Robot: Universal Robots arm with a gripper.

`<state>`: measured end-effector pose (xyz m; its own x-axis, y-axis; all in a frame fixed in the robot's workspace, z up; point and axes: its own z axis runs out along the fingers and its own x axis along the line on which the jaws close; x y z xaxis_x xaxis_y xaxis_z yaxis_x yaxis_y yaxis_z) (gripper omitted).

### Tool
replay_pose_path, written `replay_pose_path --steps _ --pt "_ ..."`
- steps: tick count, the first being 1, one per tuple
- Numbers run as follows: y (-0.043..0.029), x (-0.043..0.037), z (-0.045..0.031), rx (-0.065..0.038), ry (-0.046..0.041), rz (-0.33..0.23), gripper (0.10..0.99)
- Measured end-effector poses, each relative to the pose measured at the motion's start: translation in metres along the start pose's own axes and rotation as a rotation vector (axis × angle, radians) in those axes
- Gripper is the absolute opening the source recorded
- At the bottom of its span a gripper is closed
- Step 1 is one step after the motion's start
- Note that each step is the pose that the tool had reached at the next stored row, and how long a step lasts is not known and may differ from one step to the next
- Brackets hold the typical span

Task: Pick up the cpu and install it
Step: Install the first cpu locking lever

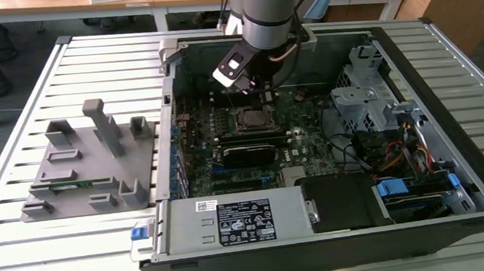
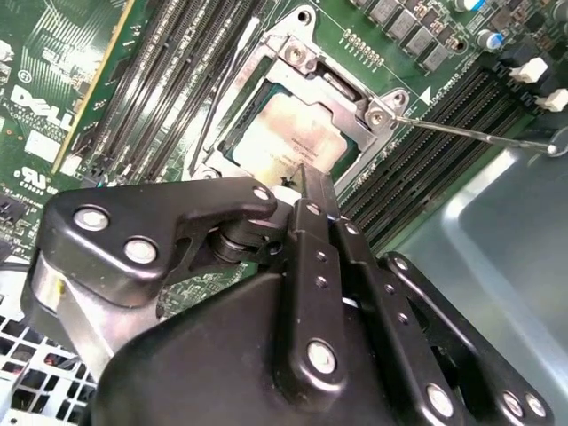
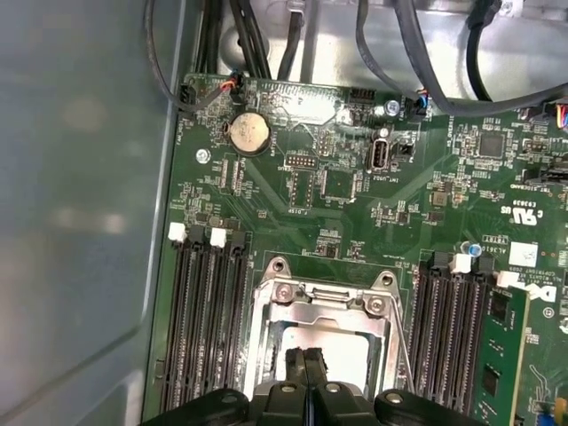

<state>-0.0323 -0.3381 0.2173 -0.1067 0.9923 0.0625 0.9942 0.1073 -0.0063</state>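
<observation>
Nearest the lens in the second wrist view is the gripper (image 2: 302,177), its jaws clenched tip to tip with nothing between them, poised over the cpu (image 2: 282,133). The cpu lies flat inside the socket frame (image 2: 295,55) on the motherboard (image 3: 328,186); whether the tips touch it I cannot tell. Seating it well, I judge, calls for a light, straight-down touch at the chip's middle, clear of the frame and the thin lever rods (image 2: 470,133). Counted: one cpu, one socket frame, two lever rods, two banks of memory slots (image 3: 204,328), one coin battery (image 3: 249,133).
</observation>
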Motion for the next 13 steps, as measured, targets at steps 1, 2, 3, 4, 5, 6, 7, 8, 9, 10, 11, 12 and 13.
replay_pose_path --steps 1,2,3,4,5,6,7,8,9,10,11,12,13 --pt "0.0 0.0001 -0.0014 0.0 -0.0001 0.0 0.114" --pt "0.0 0.0002 -0.0029 0.0 -0.0001 0.0 0.114" --pt "0.0 0.0003 -0.0045 0.0 -0.0001 0.0 0.114" --pt "0.0001 0.0004 -0.0064 0.0 -0.0001 0.0 0.114" --pt "0.0001 0.0005 -0.0087 0.0 0.0 0.0 0.114" --pt "0.0 0.0007 -0.0111 0.0 -0.0001 0.0 0.114" --pt "0.0 0.0009 -0.0139 0.0 0.0 0.0 0.114" --pt "0.0 0.001 -0.0168 0.0 -0.0001 0.0 0.114" --pt "0.0 0.0012 -0.0199 0.0 -0.0002 0.0 0.114" --pt "0.0 0.0014 -0.0227 0.0 0.0 0.0 0.114" --pt "0.0 0.0016 -0.0254 0.0 0.0 0.0 0.114" --pt "-0.0001 0.0017 -0.028 0.0 -0.0001 0.0 0.114" --pt "-0.0001 0.0019 -0.0308 0.0 -0.0001 0.0 0.114"
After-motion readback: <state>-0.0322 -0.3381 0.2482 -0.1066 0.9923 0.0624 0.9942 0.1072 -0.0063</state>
